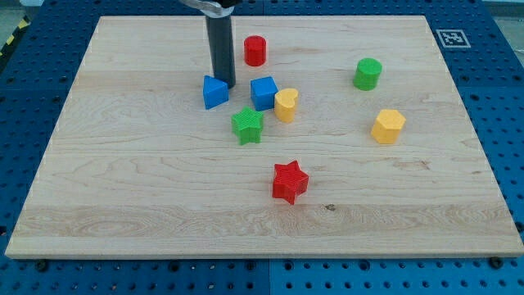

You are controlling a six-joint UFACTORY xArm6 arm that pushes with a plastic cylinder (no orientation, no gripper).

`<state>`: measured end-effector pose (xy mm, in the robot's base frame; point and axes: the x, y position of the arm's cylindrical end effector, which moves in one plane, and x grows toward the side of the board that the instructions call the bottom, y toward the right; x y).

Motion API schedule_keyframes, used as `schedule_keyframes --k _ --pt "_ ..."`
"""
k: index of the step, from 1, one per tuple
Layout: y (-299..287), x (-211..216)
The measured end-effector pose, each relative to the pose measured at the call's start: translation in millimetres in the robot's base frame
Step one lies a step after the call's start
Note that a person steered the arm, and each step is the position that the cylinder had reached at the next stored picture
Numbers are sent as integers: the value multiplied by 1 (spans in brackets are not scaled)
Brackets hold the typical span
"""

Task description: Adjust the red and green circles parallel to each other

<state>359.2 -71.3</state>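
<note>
You have no gripper to assess, only my tip (227, 85) beside the blue block (214, 92); red circle (255, 51) sits higher than green circle (368, 74), so alignment remains undone.

On the wooden board (123, 205), the blue cube (264, 93) serves as the landmark. The yellow heart (286, 105) touches its right side. The green star (247, 125) sits just below it and the red star (290, 182) farther below. The red circle (255, 51) lies above it. The other blue block (215, 92) is near its left, with my tip (223, 85) between the two. The green circle (368, 74) and the yellow hexagon (388, 126) lie well to the right.
</note>
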Motion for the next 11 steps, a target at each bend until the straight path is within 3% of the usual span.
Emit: schedule_keyframes --k 1,3,6,7,8,11 --pt "-20 -2" --pt "-9 -57" --pt "83 -21" --pt "101 -38" --pt "76 -97" --pt "69 -65"
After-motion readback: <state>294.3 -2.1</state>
